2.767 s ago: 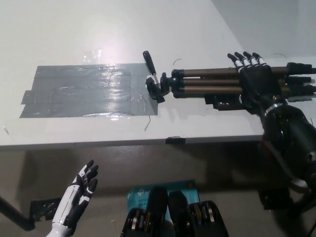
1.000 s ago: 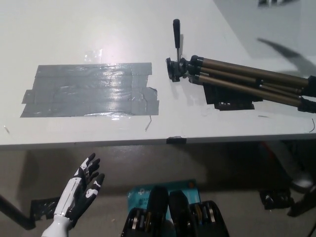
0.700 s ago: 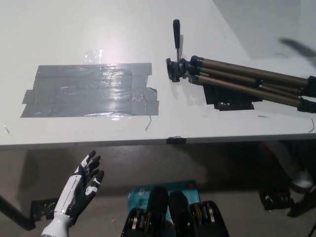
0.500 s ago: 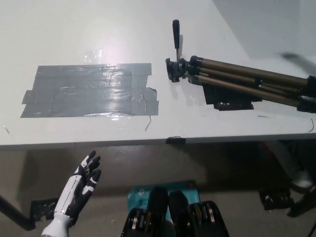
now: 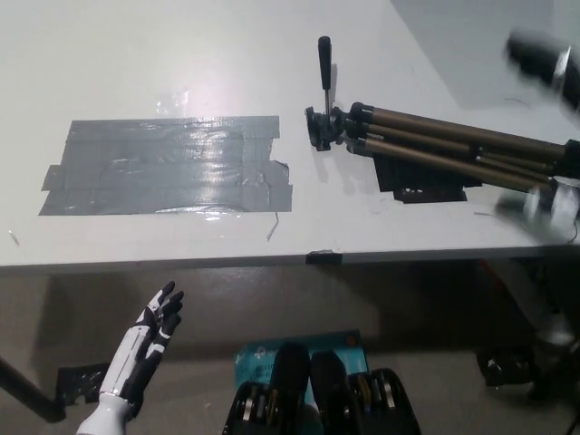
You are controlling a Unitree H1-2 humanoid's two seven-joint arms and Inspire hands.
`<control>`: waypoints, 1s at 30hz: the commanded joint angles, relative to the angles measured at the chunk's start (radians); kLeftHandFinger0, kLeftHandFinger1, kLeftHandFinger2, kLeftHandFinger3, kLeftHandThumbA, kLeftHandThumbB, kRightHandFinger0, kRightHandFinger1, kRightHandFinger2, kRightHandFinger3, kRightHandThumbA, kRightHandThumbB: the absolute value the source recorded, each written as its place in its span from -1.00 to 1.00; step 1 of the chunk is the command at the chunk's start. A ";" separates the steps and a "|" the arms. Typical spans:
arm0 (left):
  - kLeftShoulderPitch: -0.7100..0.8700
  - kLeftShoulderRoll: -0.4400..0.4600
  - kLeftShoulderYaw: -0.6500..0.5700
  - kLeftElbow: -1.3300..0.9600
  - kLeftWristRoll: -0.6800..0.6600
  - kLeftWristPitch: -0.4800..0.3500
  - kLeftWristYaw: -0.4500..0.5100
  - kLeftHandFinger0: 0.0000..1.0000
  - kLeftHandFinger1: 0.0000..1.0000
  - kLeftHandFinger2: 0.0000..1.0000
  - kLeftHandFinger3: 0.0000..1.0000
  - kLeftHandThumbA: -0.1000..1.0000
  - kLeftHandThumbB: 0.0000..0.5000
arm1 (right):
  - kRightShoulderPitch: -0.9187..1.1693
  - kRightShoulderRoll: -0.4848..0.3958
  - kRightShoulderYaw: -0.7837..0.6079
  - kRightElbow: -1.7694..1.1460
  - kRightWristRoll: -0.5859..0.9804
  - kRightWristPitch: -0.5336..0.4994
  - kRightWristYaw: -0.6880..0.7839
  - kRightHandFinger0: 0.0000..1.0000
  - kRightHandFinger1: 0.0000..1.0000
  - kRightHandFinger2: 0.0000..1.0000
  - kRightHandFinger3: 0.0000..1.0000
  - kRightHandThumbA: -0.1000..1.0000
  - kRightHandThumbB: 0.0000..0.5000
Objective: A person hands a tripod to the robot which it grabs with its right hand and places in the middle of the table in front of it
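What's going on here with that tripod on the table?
A folded tripod lies on its side on the right part of the white table, its head pointing toward a patch of grey tape. Nothing is gripping it at this moment. The robot's white left hand hangs open below the table's near edge, at lower left. A dark blur at upper right is too smeared to say whether it is the robot's black right hand.

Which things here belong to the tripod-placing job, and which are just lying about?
Job: tripod, table, right hand, blurred.
Lying about: grey tape patch, black tape under the tripod, teal box on the floor, left hand idle, lower left.
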 commanded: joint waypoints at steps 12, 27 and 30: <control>0.005 0.019 0.001 -0.027 -0.042 -0.054 -0.037 1.00 1.00 1.00 1.00 0.74 0.21 | 0.367 0.405 0.060 0.167 -0.081 -0.402 -0.267 1.00 1.00 1.00 1.00 0.91 0.34; -0.016 0.012 0.003 -0.025 -0.040 -0.054 -0.036 1.00 1.00 1.00 1.00 0.77 0.18 | 0.337 0.325 0.149 0.441 -0.146 -0.369 -0.333 1.00 1.00 1.00 1.00 0.75 0.11; -0.019 0.011 0.002 -0.025 -0.040 -0.050 -0.037 1.00 1.00 1.00 1.00 0.77 0.18 | 0.336 0.309 0.173 0.449 -0.153 -0.366 -0.346 1.00 1.00 1.00 1.00 0.75 0.20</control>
